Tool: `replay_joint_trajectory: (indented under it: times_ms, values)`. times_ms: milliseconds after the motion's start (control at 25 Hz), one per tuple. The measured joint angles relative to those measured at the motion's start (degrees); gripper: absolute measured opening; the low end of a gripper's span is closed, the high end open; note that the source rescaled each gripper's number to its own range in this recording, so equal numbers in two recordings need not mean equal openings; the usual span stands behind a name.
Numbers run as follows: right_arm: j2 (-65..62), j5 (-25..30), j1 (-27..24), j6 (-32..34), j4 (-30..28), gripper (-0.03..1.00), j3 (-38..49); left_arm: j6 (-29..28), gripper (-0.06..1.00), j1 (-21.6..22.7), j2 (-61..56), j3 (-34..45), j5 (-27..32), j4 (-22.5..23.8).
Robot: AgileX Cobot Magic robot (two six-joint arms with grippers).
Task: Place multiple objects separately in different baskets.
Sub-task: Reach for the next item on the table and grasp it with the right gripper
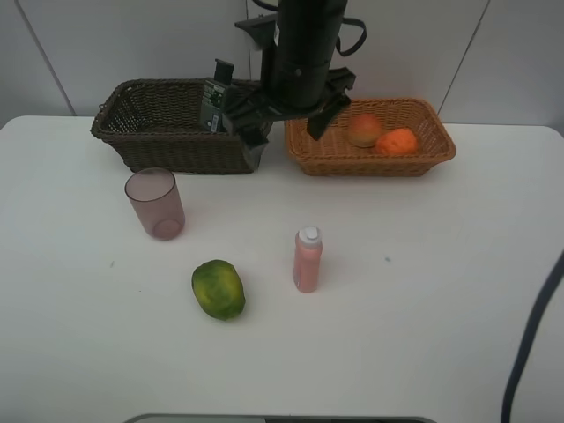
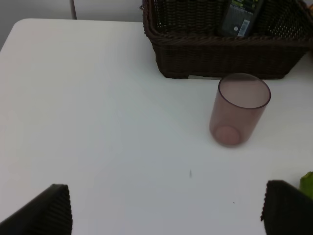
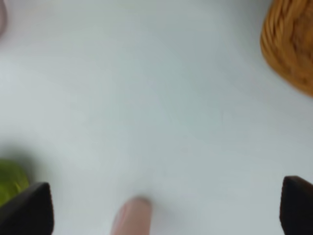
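The dark brown basket [image 1: 167,152] [image 2: 220,58] holds the dark grey flat bottle [image 1: 214,104] [image 2: 239,19], leaning upright. In the orange-tan basket [image 1: 370,164] [image 3: 291,49] lie the peach-like fruit [image 1: 364,129] and the orange [image 1: 397,141]. On the table stand the mauve cup [image 1: 155,203] [image 2: 238,110] and the pink bottle [image 1: 307,258] [image 3: 132,218], with the green fruit [image 1: 218,289] [image 2: 307,183] [image 3: 10,181] lying nearby. My right gripper [image 1: 282,123] [image 3: 161,208] hangs open and empty, high over the gap between the baskets. My left gripper [image 2: 166,210] is open and empty, short of the cup.
A white wall rises right behind both baskets. A dark cable [image 1: 530,352] hangs along the table's right edge. The table [image 1: 423,291] is white, with bare surface in front of the bottle and fruit. The right wrist view is blurred.
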Motion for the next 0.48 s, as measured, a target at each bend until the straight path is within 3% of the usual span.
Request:
replay_joint_trajectory:
  times_ms: [200,480]
  values:
    - [-8.1,-7.7,-1.7,7.4,0.0,0.95,16.0,0.0,1.00,0.0,0.0,0.0,0.0,0.0]
    - [-9.4,-14.7,-3.0,15.4,0.2,0.95,27.1,0.0,1.00,0.0,0.0,0.0,0.0,0.0]
